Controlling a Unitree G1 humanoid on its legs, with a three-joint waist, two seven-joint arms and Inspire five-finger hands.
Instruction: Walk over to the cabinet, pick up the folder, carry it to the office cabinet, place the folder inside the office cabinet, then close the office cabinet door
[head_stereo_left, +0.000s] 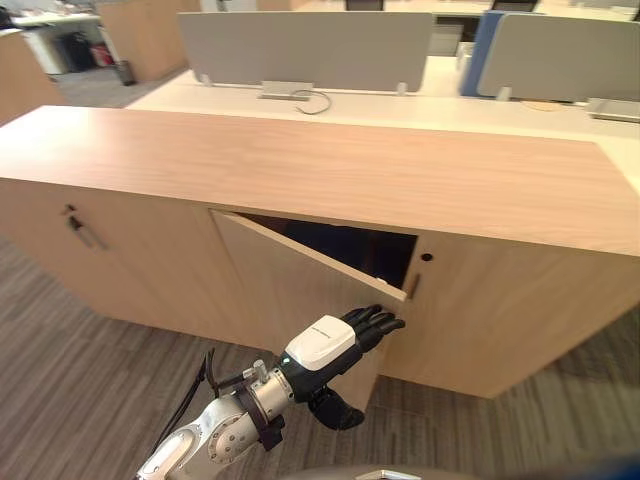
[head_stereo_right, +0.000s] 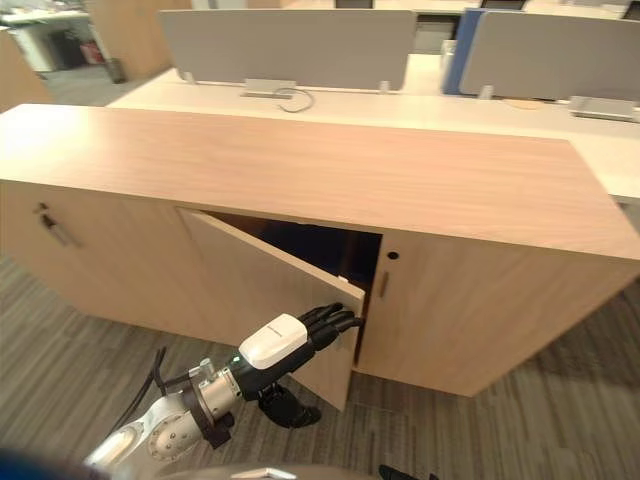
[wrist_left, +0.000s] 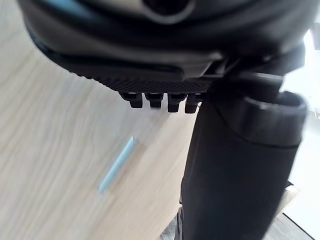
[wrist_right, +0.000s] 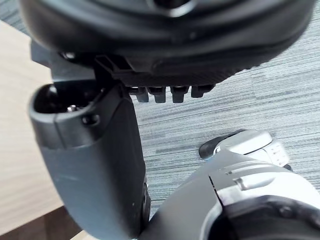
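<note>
While my right hand hangs low over the grey striped carpet floor, its fingers loose and straight with nothing in them, my left hand is doing the job. Its fingers are straight too. They lie flat against the light brown wooden door, close to the free edge, and grip nothing. I think a flat hand is right here, because a door only needs a push to shut. The door stands partly open on the long light brown wooden office cabinet. The gap behind it is dark, so I cannot pick out the folder. My guess is that it is already inside. Behind the cabinet stand white desks with grey screens.
</note>
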